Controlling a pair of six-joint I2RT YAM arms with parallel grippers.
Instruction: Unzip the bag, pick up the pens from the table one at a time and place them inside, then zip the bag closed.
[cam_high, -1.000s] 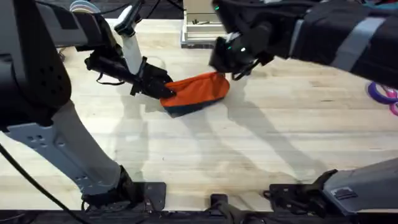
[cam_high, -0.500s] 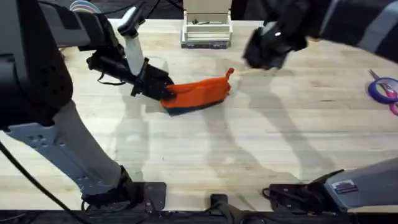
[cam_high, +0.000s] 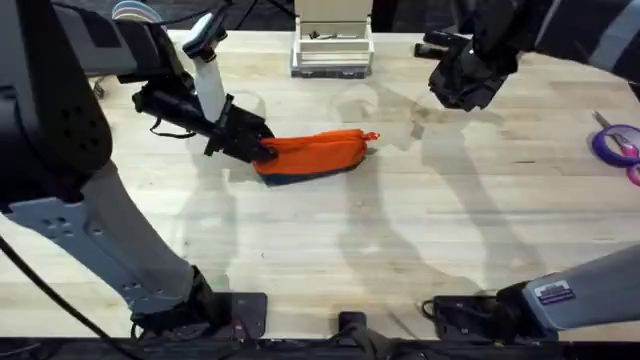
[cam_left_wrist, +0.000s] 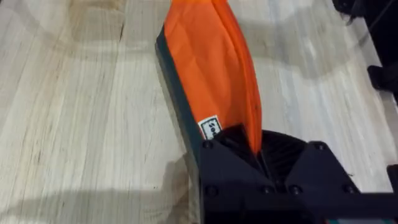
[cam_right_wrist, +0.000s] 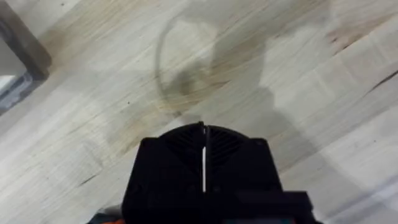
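The orange bag (cam_high: 318, 153) lies lengthwise on the table (cam_high: 400, 240), its dark bottom edge toward the front and its small pull (cam_high: 372, 137) at the right end. My left gripper (cam_high: 262, 150) is shut on the bag's left end. In the left wrist view the orange fabric (cam_left_wrist: 211, 62) runs away from the black fingers (cam_left_wrist: 255, 146) that pinch it. My right gripper (cam_high: 465, 82) hovers above the table, behind and to the right of the bag, apart from it. Its fingers (cam_right_wrist: 204, 134) are shut with nothing between them. The pens are out of view.
A clear box (cam_high: 332, 48) stands at the table's back edge, behind the bag. A purple tape roll (cam_high: 615, 142) lies at the far right edge. Bare wood stretches in front of the bag and to its right.
My right gripper has left the bag's right end and swung to the right. The bag has dropped from a raised hump to lying flatter. The left gripper keeps its hold.
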